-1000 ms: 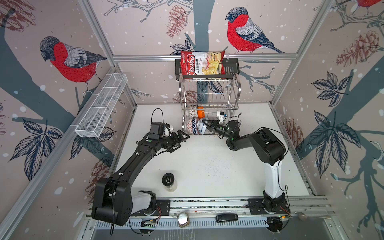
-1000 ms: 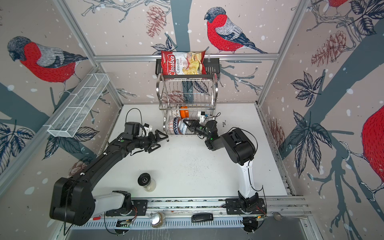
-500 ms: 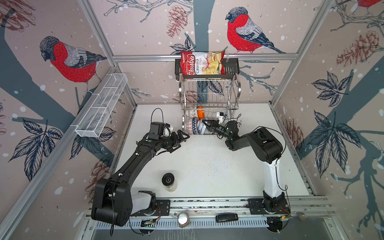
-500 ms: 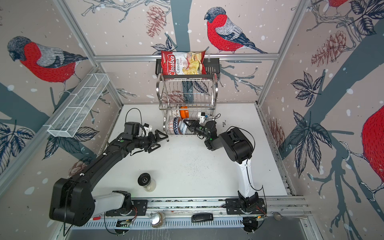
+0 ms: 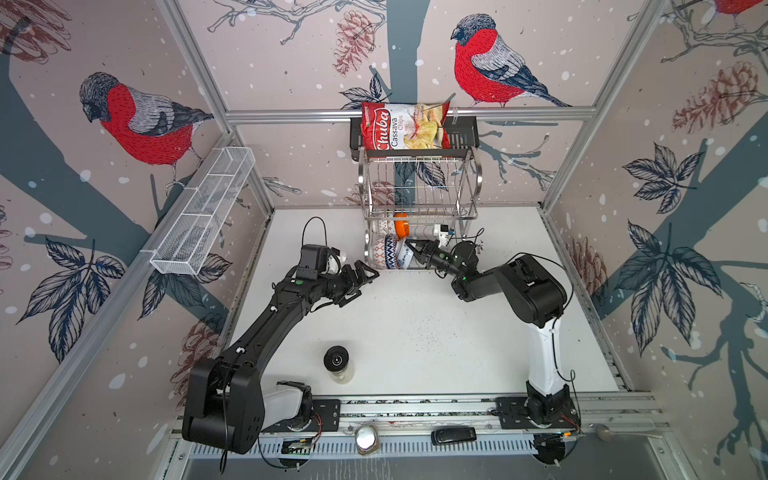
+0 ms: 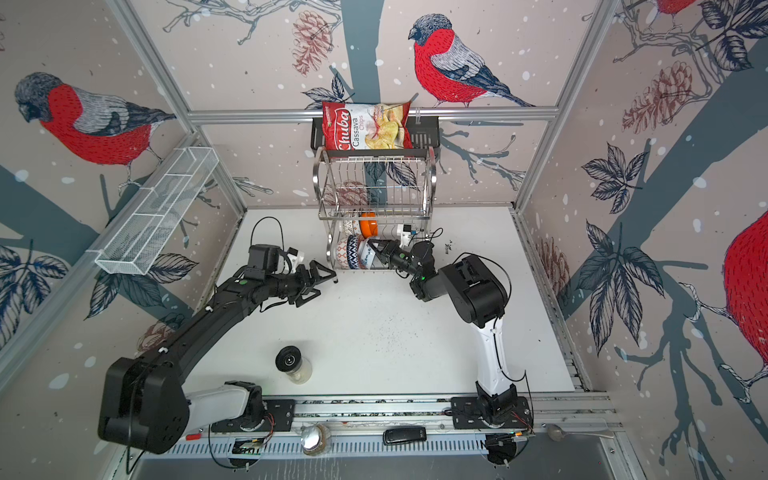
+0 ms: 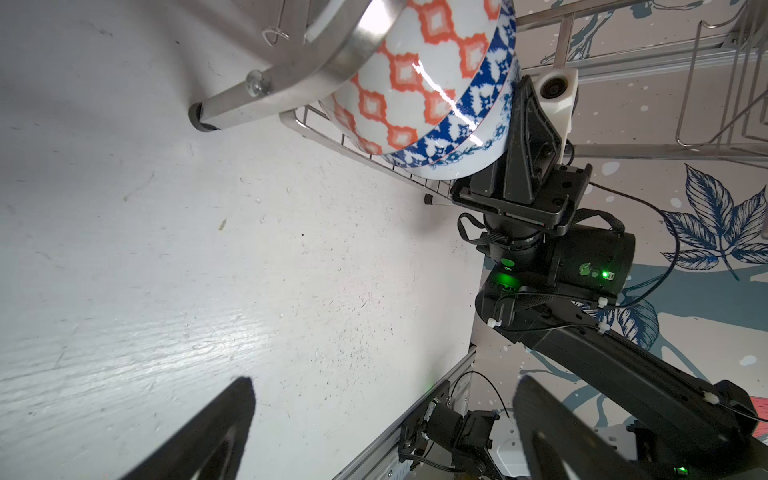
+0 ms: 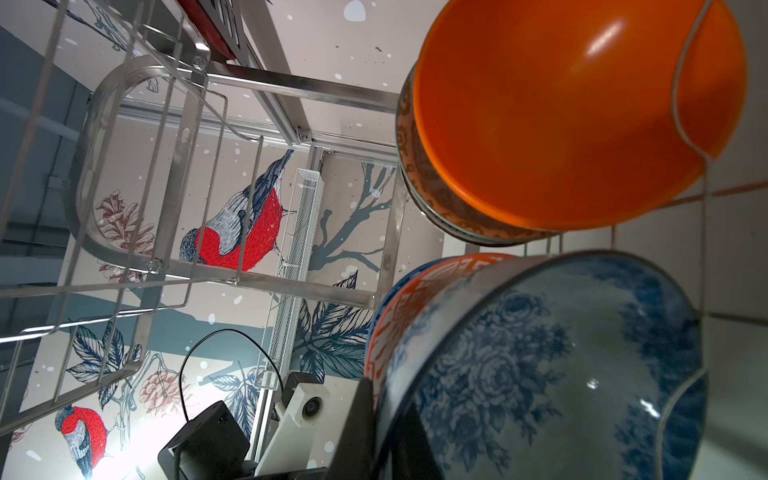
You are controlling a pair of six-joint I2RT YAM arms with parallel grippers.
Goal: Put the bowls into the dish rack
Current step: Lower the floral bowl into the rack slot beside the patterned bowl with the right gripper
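Right tool: closed on the rim of the blue-white floral bowl, a finger on either side of it. The bowl stands on edge in the lower tier of the dish rack.

Beyond that bowl from the tool, set close in a row: blue triangle-patterned bowl, then red-orange patterned bowl.

Plain orange bowl: on edge, farther back in the same tier, past the tool's tip.

Left tool: jaws wide, empty, over the bench. It is just off the rack's near leg and apart from the bowls.
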